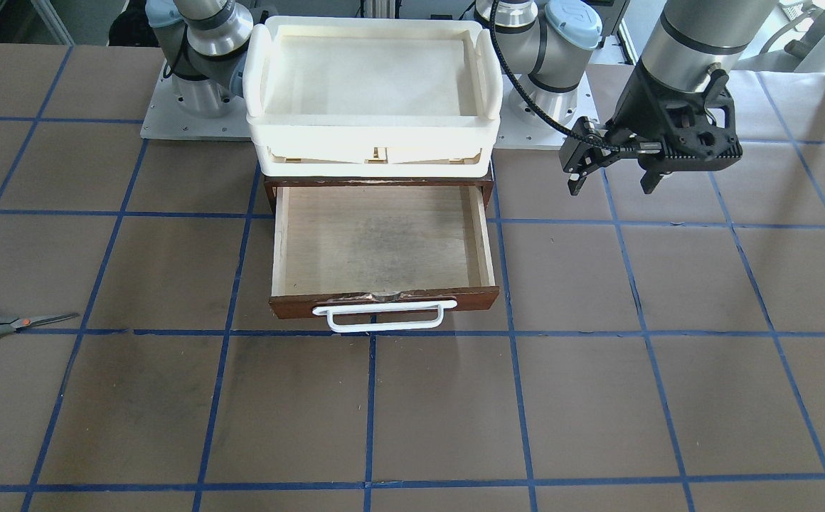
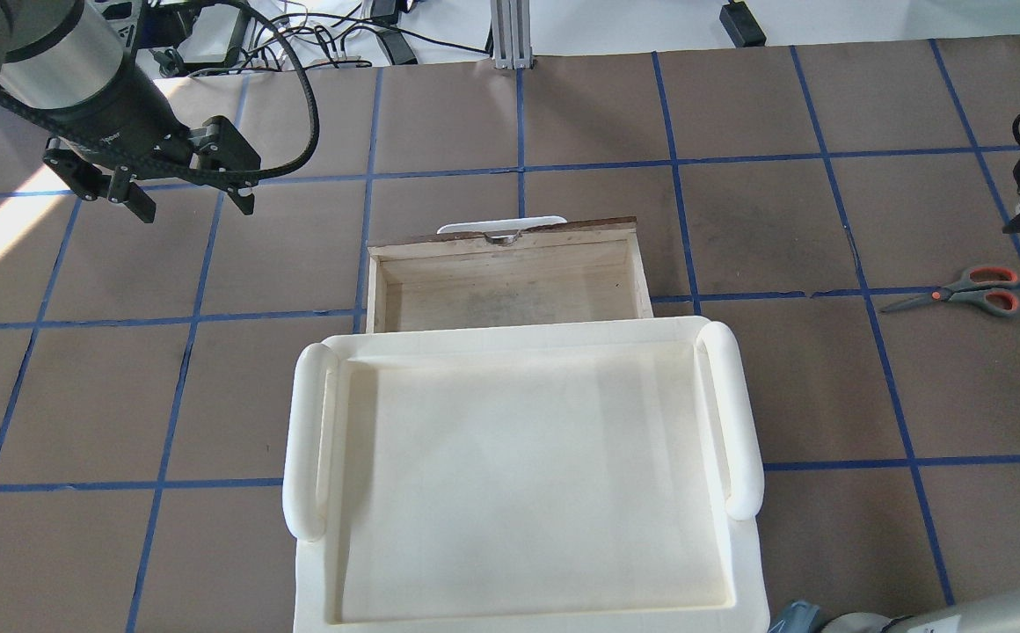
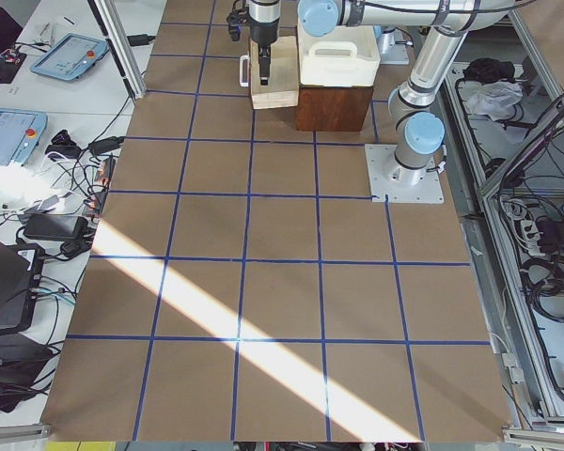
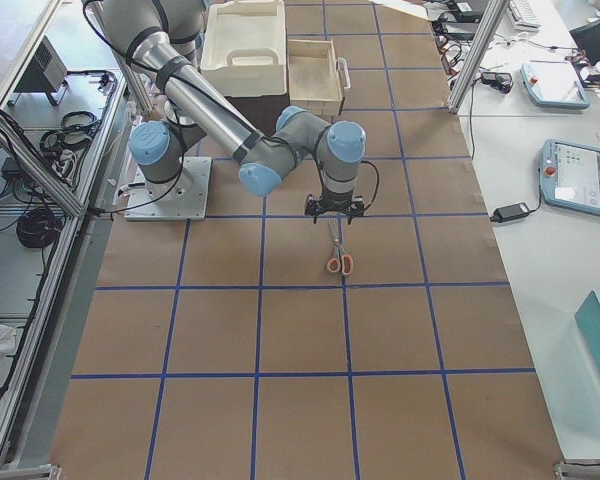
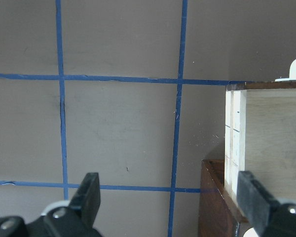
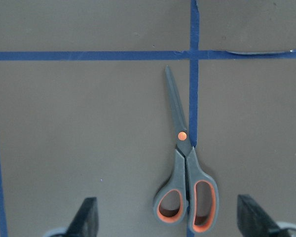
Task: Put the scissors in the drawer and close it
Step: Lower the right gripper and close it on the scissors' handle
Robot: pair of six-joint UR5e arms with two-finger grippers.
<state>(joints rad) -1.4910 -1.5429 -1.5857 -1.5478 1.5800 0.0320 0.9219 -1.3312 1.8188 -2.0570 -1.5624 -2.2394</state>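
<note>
The drawer is pulled out from a dark brown cabinet. Its inside is pale plywood with a grey worn patch in the middle. Its front is reddish-brown wood with a chipped top edge and carries a white bar handle. On top of the cabinet sits a cream-white plastic tray with rounded, thick side grips. The tray covers almost all of the cabinet, and in the overhead view it hides the rear part of the drawer.

The scissors lie flat on the brown paper table, well apart from the drawer on its robot-right side. They are closed, with the dark blades pointing toward the drawer and the orange-and-grey loops away from it. In the front-facing view one loop is cut off by the picture's edge.

The right gripper hangs over the scissors. Its fingers are wide apart and grip nothing. In the overhead and front-facing views only a small part of it shows at the picture's border.

The left gripper is in the air off the drawer's other side, apart from it. Its black ribbed fingers are spread and hold nothing. Its wrist view shows mostly table paper, with the drawer's plywood side wall and a corner of the cabinet at the right.

Blue tape lines make a grid on the table paper around the drawer.
</note>
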